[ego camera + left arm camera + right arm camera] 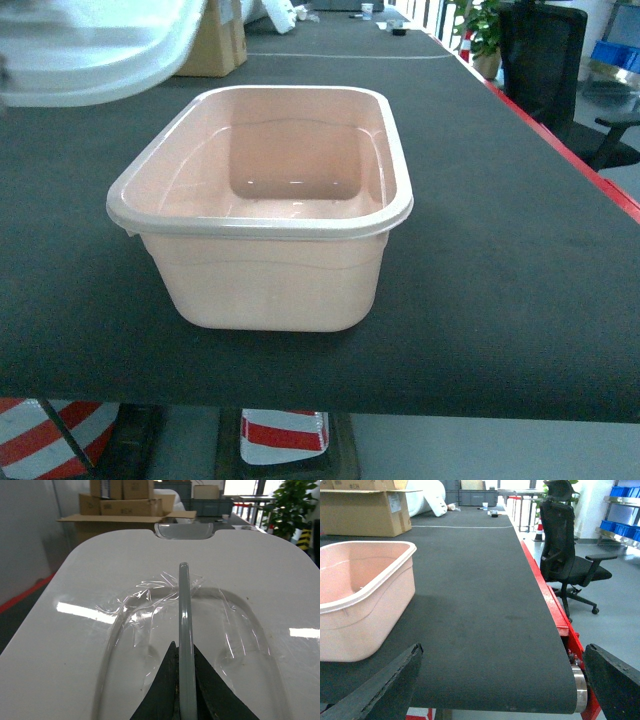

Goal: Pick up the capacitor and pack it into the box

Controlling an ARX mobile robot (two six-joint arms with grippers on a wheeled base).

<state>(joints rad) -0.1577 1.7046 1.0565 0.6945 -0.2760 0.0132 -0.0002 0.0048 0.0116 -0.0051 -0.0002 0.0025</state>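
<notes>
The pale pink box [265, 280] stands open on the dark belt, and nothing shows inside it. Its side wall also shows in the right wrist view [360, 610]. The white lid [90, 50] hangs blurred above the far left of the belt. In the left wrist view my left gripper [183, 647] is shut on the lid's grey handle [183, 600], which stands edge-on over the white lid top [75, 630]. My right gripper [502, 652] is open over the belt's near end, to the right of the box, with nothing between its fingers. The capacitor is out of view.
A brown cardboard carton [215, 40] sits behind the box. The belt's right side has a red edge [545, 595], with a black office chair [565, 555] beyond it. A metal roller [580, 690] marks the belt's near end. Red-and-white striped barriers [280, 435] stand below.
</notes>
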